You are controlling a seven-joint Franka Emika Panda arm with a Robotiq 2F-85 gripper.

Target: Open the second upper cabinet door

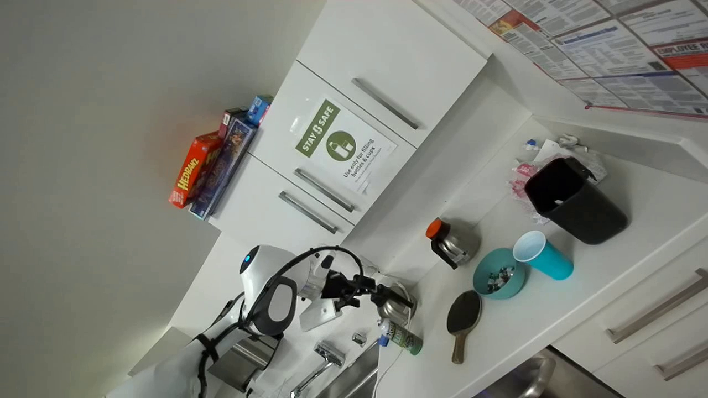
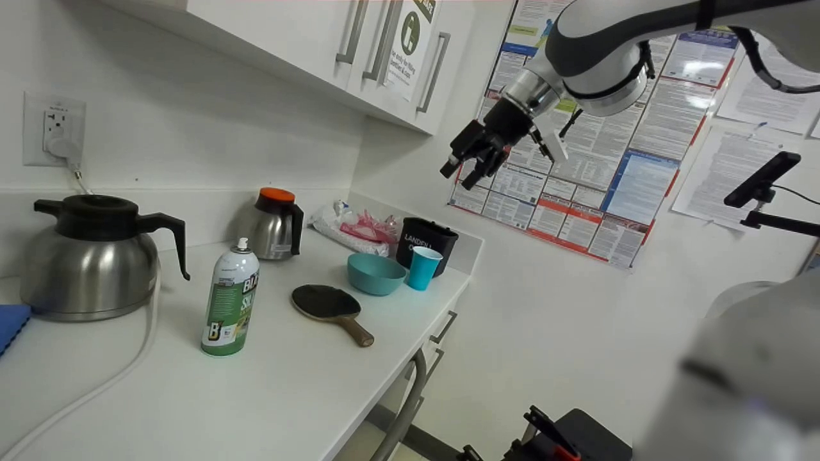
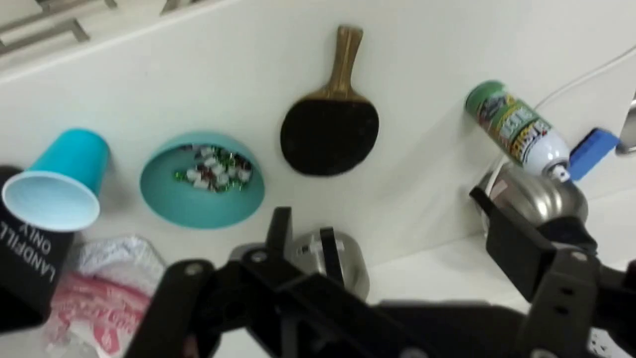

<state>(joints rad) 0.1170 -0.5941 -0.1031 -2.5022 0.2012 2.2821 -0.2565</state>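
The second upper cabinet door (image 1: 331, 145) is flat and white, with a green-and-white strip and a sheet with a round green symbol. It is shut, flush with its neighbours, in an exterior view and partly cut off in an exterior view (image 2: 405, 64). Its silver bar handle (image 1: 323, 189) also shows in an exterior view (image 2: 384, 40). My gripper (image 2: 458, 176) is open and empty, in mid-air, apart from the door and its handle and lower than them. In the wrist view the fingers (image 3: 382, 219) stand wide apart and point at the counter. The door is out of the wrist view.
Plain white doors (image 1: 387, 72) with bar handles flank the task door. Game boxes (image 1: 207, 171) lie atop the cabinets. On the counter are kettles (image 2: 96, 269), a spray can (image 2: 232, 301), a paddle (image 2: 327, 304), a bowl (image 2: 376, 275), a cup (image 2: 424, 269) and a black bin (image 1: 581, 204).
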